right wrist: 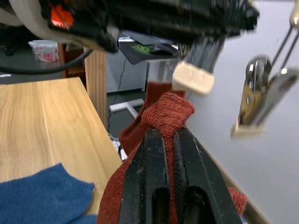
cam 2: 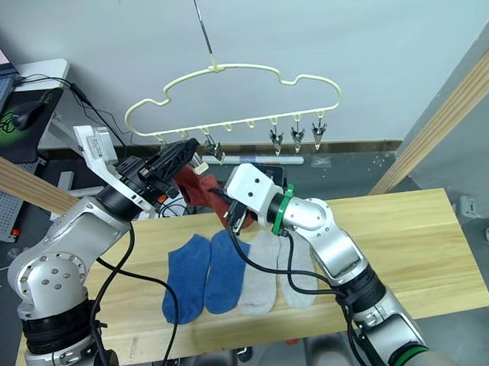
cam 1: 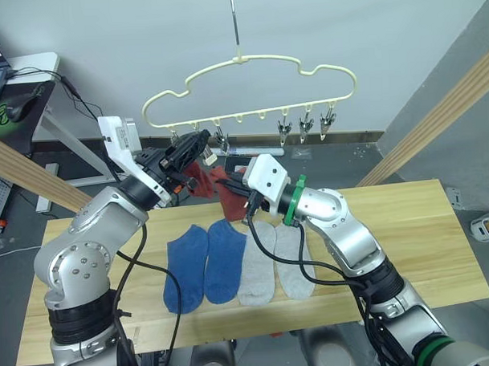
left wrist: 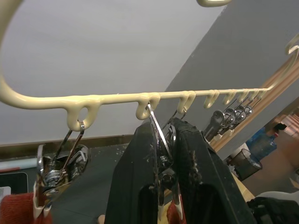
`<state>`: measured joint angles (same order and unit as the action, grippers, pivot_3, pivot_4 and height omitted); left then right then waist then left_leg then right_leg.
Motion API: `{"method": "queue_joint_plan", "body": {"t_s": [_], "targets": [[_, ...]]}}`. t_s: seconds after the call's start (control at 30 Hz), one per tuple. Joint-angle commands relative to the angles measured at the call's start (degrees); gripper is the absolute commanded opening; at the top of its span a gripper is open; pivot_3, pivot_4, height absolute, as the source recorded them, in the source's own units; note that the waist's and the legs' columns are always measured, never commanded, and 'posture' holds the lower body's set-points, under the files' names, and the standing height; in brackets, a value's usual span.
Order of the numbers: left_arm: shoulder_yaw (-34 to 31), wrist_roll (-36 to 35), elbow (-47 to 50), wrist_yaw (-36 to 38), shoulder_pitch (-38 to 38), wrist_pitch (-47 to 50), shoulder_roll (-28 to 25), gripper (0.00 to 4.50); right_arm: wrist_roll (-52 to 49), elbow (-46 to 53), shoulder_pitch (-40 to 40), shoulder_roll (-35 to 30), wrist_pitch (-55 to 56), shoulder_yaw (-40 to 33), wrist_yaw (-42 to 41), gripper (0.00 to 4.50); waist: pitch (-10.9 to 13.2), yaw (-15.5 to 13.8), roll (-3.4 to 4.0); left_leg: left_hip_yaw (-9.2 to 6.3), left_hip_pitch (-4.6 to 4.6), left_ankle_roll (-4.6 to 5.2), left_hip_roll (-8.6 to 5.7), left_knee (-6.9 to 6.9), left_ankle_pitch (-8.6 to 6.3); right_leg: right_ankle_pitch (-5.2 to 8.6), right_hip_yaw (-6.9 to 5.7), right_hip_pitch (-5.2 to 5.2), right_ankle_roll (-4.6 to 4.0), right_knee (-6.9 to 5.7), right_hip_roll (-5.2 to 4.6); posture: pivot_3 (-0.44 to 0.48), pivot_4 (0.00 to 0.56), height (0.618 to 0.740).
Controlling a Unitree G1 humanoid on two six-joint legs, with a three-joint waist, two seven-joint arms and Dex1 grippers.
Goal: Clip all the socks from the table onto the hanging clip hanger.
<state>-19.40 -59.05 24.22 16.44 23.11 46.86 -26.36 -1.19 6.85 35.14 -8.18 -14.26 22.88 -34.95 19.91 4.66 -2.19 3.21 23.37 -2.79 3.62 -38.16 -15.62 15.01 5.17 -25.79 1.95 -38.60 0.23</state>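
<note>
The left gripper (left wrist: 170, 186) is pressed together on a clip (left wrist: 161, 154) of the hanger (cam 1: 249, 94), upper centre of the frame. The right gripper (right wrist: 169, 140) is pinched on a red sock (right wrist: 166, 112), held just below and right of that clip, bunched tip upward. Four socks (cam 1: 239, 259) lie on the desk (cam 1: 415, 233).

Left arm bent at the elbow and lifted up, wrist tipped toward the middle. Left gripper (cam 1: 196, 144) with two black fingers (left wrist: 135, 186) squeezed tight on a small shiny metal clip (left wrist: 161, 154), one finger on each side of it. Right arm stretched forward and across toward the left one, silver with a green ring at the wrist. Right gripper (right wrist: 167, 140) with its black fingers (right wrist: 152, 177) pinched together on a bunched-up rust red soft sock (right wrist: 167, 112), held up just beside the left gripper.
</note>
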Motion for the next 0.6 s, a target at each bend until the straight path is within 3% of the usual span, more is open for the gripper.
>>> {"method": "queue_joint_plan", "body": {"t_s": [0.03,0.6], "targets": [[0.4,0.6,3.4,1.0,-0.6,-2.1,-0.8,0.25,0.2,0.4,0.9,0.9,2.7,0.8,-0.8,0.00,0.0,0.0,0.00,0.00,0.00,0.00,0.00,-0.01,0.00,0.00,0.00,-0.01,0.00,-0.02,0.00,-0.057,0.310,0.738],[1.6,0.9,4.1,1.6,-2.9,-4.6,-0.9,0.25,2.8,-5.5,3.7,2.7,9.7,0.4,0.0,0.00,0.0,0.0,-0.03,-0.03,0.08,0.02,0.00,-0.47,-0.01,0.00,-0.01,-0.03,-0.01,-0.36,0.00,-0.045,0.303,0.738]]}}
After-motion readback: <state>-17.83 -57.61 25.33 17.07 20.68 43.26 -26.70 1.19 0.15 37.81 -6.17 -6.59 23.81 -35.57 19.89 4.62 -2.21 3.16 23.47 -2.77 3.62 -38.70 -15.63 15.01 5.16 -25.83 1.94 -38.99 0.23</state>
